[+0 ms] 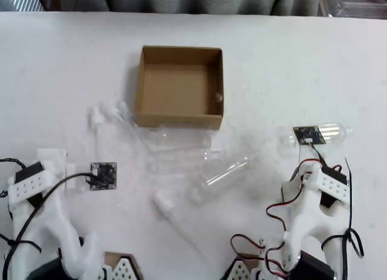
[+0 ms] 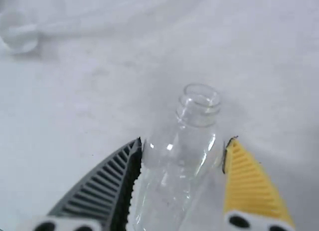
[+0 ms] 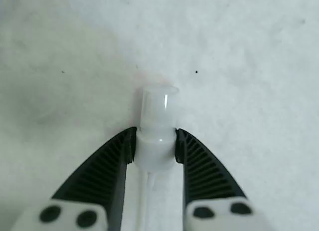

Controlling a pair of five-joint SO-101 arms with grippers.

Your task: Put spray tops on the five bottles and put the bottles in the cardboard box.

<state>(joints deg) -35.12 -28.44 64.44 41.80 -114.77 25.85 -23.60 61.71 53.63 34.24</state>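
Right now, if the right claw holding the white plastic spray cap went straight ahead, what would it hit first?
Probably the clear bottle; it lies on the table just ahead of the right gripper and its white plastic spray top, though depth is unclear.

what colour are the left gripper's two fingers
Left gripper: one finger black, the other yellow; clearest in left wrist view.

We see a white bench (image 1: 302, 62) stretching across the view, and a grey curtain (image 1: 181, 0) hanging behind its far edge.
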